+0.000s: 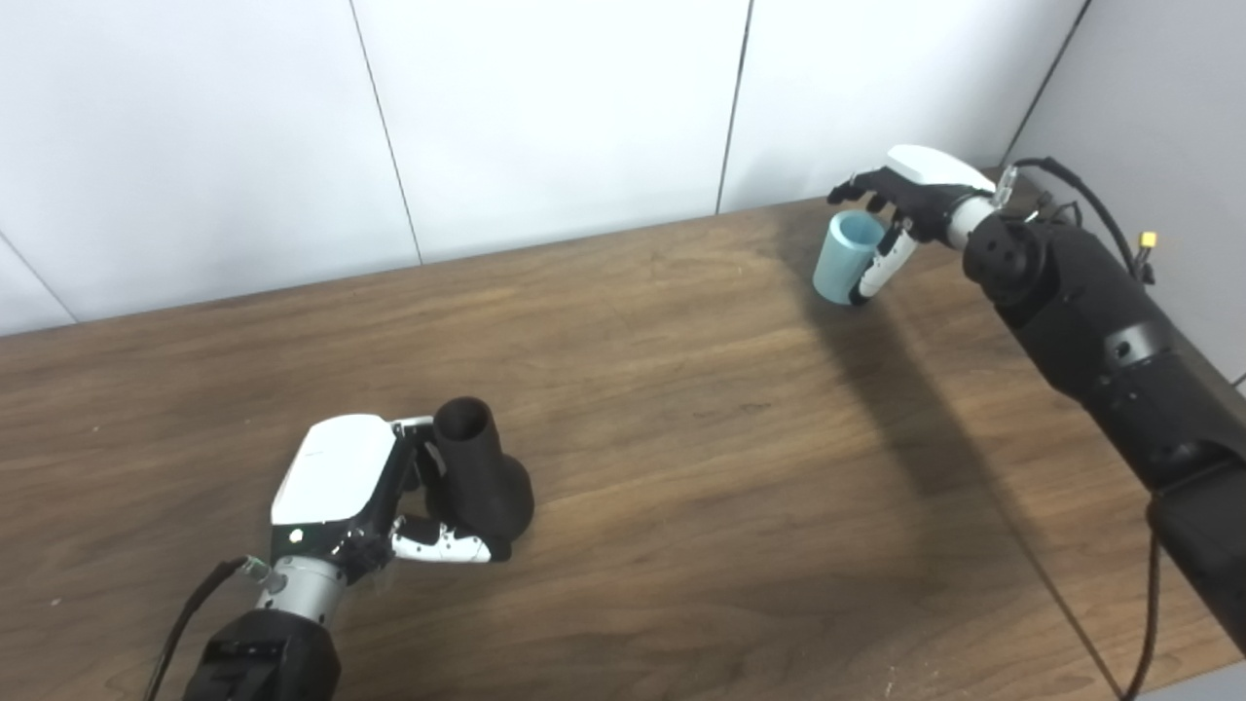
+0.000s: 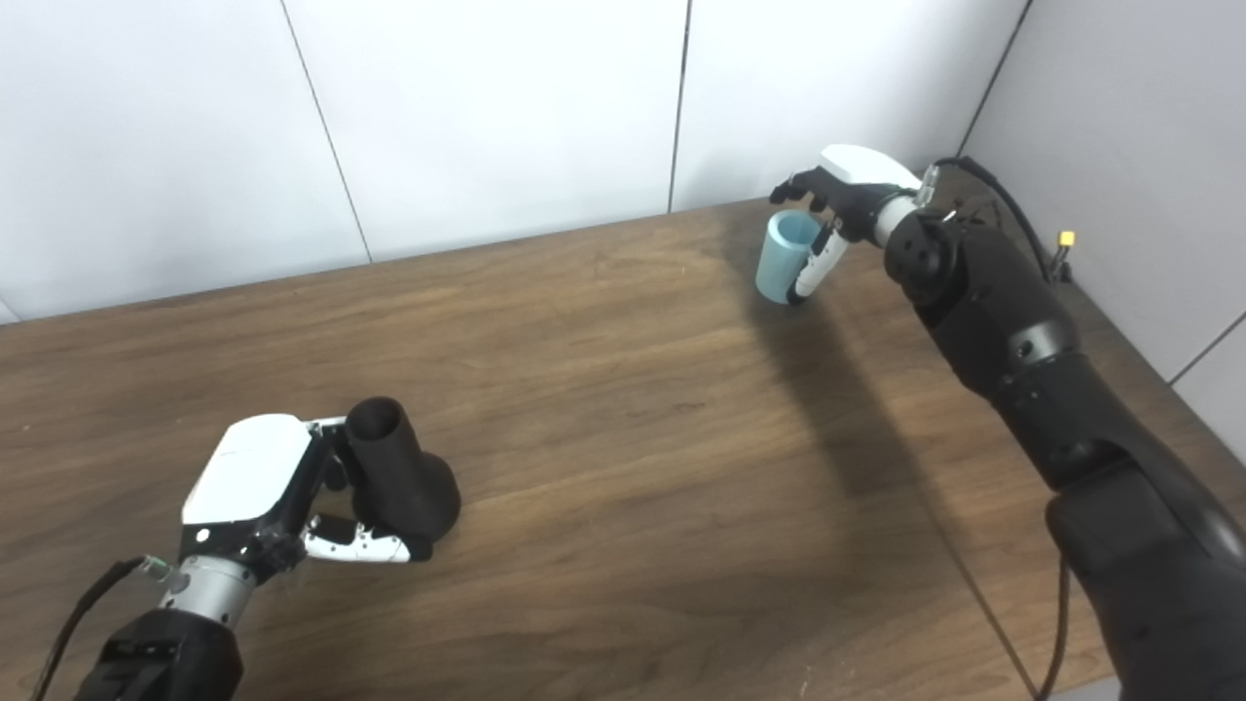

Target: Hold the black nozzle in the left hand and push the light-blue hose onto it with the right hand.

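Observation:
The black nozzle (image 1: 479, 474) stands on the wooden table (image 1: 681, 438) at the front left, narrow open end up and flared base down. My left hand (image 1: 362, 487) is wrapped around it, fingers behind the neck and thumb across the front of the base. At the far right back, the short light-blue hose (image 1: 843, 259) is upright with its open end up. My right hand (image 1: 900, 209) is still open around the hose, its thumb down the right side and its fingers stretched out above the rim. I cannot tell whether the hose is touching the table.
White wall panels (image 1: 545, 117) run along the table's far edge, and a grey wall (image 1: 1158, 97) stands close on the right. The right arm (image 1: 1090, 321) stretches along the table's right edge, trailing a black cable (image 1: 1095, 200). Bare wood lies between the two hands.

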